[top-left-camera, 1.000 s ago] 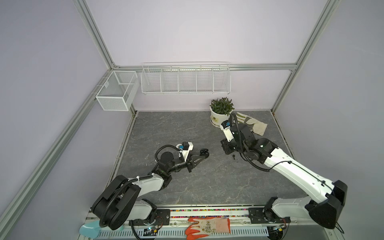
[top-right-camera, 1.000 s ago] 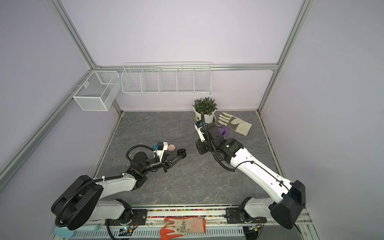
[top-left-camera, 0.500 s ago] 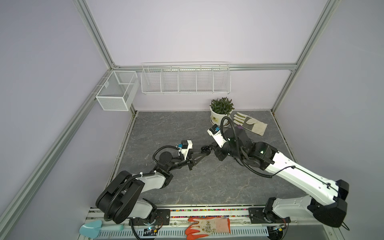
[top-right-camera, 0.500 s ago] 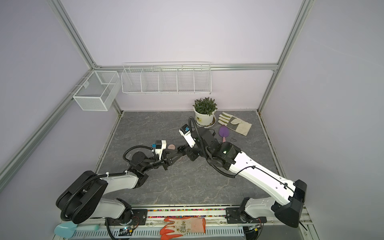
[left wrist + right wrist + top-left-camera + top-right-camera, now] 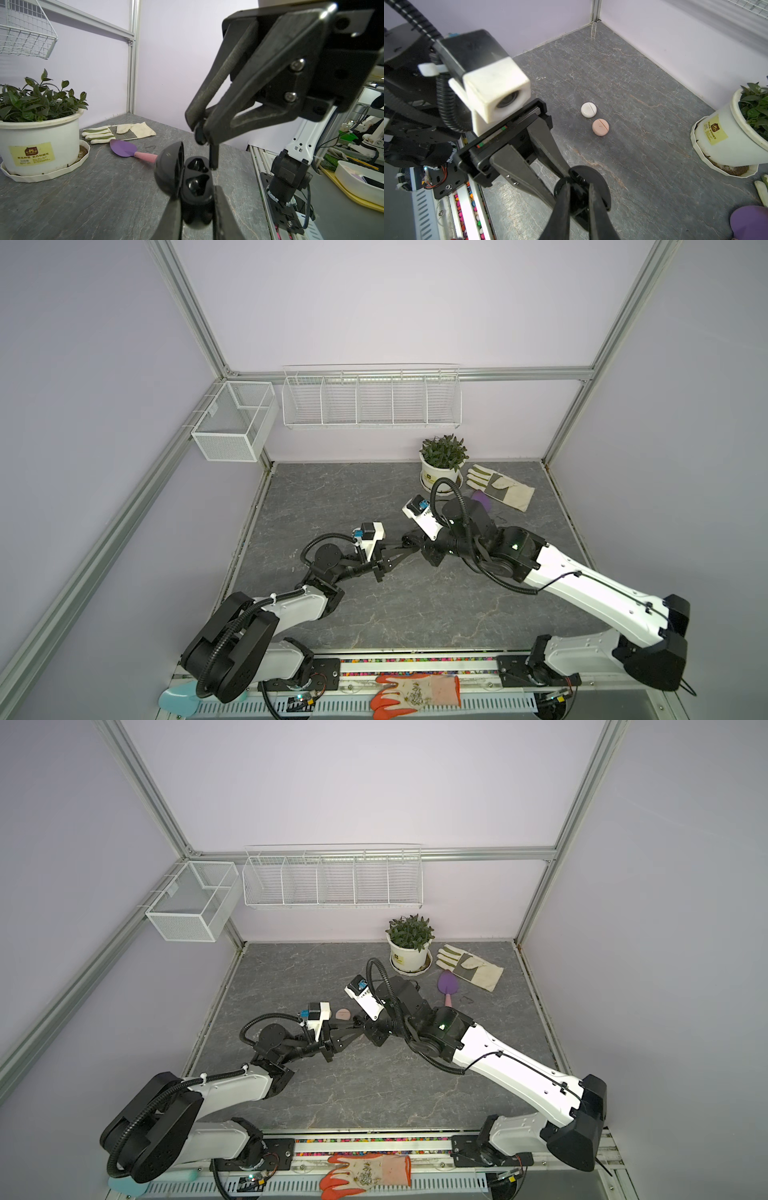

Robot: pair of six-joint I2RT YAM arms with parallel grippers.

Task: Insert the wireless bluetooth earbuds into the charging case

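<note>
My left gripper (image 5: 196, 209) is shut on the black charging case (image 5: 195, 182), whose lid (image 5: 169, 166) stands open beside two dark sockets. My right gripper (image 5: 202, 133) is shut on a black earbud (image 5: 213, 158). The earbud's stem points down at the rim of the case's upper socket, touching or just above it. In both top views the two grippers meet tip to tip above the middle of the table: left gripper (image 5: 405, 545), right gripper (image 5: 417, 541). In the right wrist view my right gripper (image 5: 578, 197) is over the case (image 5: 593, 176).
A white round case (image 5: 588, 110) and a pink round case (image 5: 600, 127) lie shut on the table behind the grippers. A potted plant (image 5: 441, 477), a work glove (image 5: 500, 489) and a purple trowel (image 5: 448, 986) sit at the back right. An orange glove (image 5: 415, 695) lies on the front rail.
My right gripper has swung left from near the plant to meet the left gripper, carrying the earbud over the open case. The left gripper has barely moved.
</note>
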